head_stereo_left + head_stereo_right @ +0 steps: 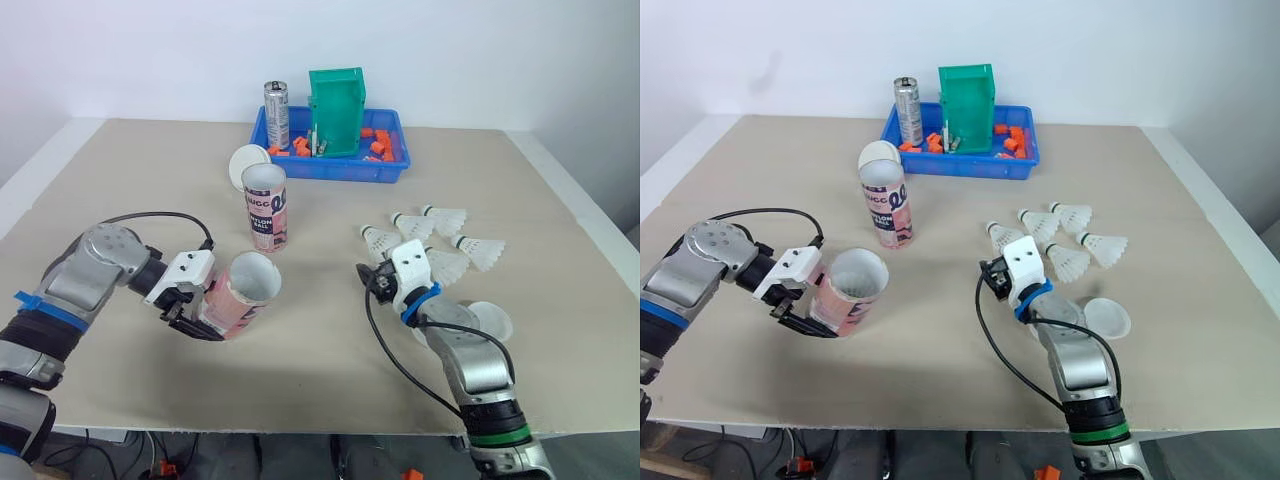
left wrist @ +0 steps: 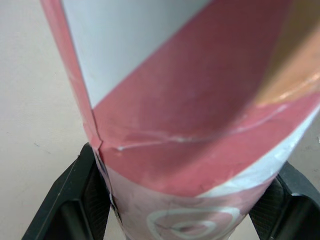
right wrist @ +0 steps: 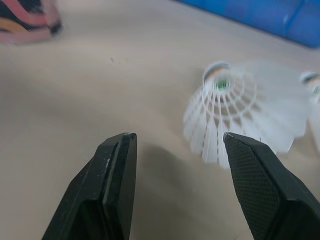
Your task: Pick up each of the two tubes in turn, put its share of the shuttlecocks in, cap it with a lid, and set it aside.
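A pink-and-white tube (image 1: pixel 240 298) is tilted off the table with its open mouth facing up and toward me, and my left gripper (image 1: pixel 192 312) is shut on its lower body. Up close, the tube (image 2: pixel 190 100) sits between both black fingers (image 2: pixel 75 200). A second tube (image 1: pixel 265 208) stands upright further back, with a white lid (image 1: pixel 246 160) behind it. Several white shuttlecocks (image 1: pixel 445 218) lie at the right. My right gripper (image 1: pixel 368 275) stands open just left of them, low over the table. One shuttlecock (image 3: pixel 235 115) lies just ahead of its fingers. A second lid (image 1: pixel 492 320) lies beside my right forearm.
At the back stands a blue tray (image 1: pixel 335 168) holding a green bin (image 1: pixel 337 110), a metal can (image 1: pixel 277 113) and orange pieces. Bare table surface lies at the far left and along the front edge.
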`<action>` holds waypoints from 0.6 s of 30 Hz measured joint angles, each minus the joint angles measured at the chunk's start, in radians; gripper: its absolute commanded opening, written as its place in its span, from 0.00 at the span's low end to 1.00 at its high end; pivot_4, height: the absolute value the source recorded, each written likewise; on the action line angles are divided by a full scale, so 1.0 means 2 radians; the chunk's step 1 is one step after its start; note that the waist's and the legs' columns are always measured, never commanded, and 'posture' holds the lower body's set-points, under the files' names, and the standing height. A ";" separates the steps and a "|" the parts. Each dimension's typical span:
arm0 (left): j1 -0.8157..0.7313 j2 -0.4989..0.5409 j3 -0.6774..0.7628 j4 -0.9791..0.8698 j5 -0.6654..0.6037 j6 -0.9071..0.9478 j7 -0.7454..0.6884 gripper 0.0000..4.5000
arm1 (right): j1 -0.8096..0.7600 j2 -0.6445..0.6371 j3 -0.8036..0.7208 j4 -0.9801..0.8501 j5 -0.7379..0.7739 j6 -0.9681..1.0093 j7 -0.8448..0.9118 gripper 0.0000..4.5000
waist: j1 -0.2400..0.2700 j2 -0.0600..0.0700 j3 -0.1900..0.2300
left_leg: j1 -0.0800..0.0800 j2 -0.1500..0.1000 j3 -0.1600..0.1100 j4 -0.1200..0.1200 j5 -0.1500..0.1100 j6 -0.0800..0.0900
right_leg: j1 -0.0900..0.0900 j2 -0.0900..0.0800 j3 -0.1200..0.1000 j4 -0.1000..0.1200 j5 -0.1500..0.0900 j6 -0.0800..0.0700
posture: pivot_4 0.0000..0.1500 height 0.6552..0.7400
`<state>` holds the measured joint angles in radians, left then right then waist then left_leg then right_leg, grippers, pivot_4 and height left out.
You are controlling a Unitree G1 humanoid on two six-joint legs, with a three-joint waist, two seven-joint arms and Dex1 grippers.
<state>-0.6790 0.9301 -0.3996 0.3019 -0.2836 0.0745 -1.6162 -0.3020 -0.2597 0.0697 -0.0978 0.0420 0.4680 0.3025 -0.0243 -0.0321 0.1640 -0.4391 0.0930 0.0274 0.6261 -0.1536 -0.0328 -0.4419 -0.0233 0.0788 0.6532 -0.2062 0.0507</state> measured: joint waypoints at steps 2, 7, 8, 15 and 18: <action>0.001 0.000 0.001 -0.002 0.000 0.001 0.000 0.72 | -0.008 0.003 0.000 0.014 -0.003 -0.010 -0.003 0.67 | 0.000 0.000 0.000 | 0.000 0.000 0.000 0.000 0.000 0.000 | 0.000 0.000 0.000 0.000 0.000 0.000 | 1.00 0.63; 0.002 0.000 0.003 -0.003 0.002 0.006 0.000 0.72 | -0.045 0.015 0.002 0.079 -0.010 -0.044 -0.011 0.67 | -0.001 0.000 0.000 | 0.000 0.000 0.000 0.000 0.000 0.000 | 0.000 0.000 0.000 0.000 0.000 0.000 | 1.00 0.63; 0.002 0.000 0.004 -0.004 0.002 0.006 0.000 0.72 | -0.056 0.015 0.002 0.097 -0.014 -0.054 -0.012 0.62 | -0.001 0.000 0.000 | 0.000 0.000 0.000 0.000 0.000 0.000 | 0.000 0.000 0.000 0.000 0.000 0.000 | 1.00 0.63; 0.005 0.000 0.007 -0.009 0.004 0.006 0.000 0.72 | -0.090 0.013 0.003 0.157 -0.030 -0.098 -0.016 0.02 | -0.001 0.000 0.000 | 0.000 0.000 0.000 0.000 0.000 0.000 | 0.000 0.000 0.000 0.000 0.000 0.000 | 1.00 0.63; 0.010 -0.001 0.013 -0.015 0.007 0.009 0.000 0.72 | -0.090 0.007 0.008 0.154 -0.038 -0.106 -0.009 0.02 | -0.001 0.000 0.000 | 0.000 0.000 0.000 0.000 0.000 0.000 | 0.000 0.000 0.000 0.000 0.000 0.000 | 1.00 0.63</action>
<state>-0.6592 0.9280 -0.3734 0.2721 -0.2694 0.0926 -1.6157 -0.4814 -0.2451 0.0865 0.2110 -0.0337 0.2553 0.2838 -0.0258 -0.0320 0.1641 -0.4394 0.0929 0.0273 0.6255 -0.1535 -0.0326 -0.4419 -0.0228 0.0791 0.6532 -0.2063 0.0508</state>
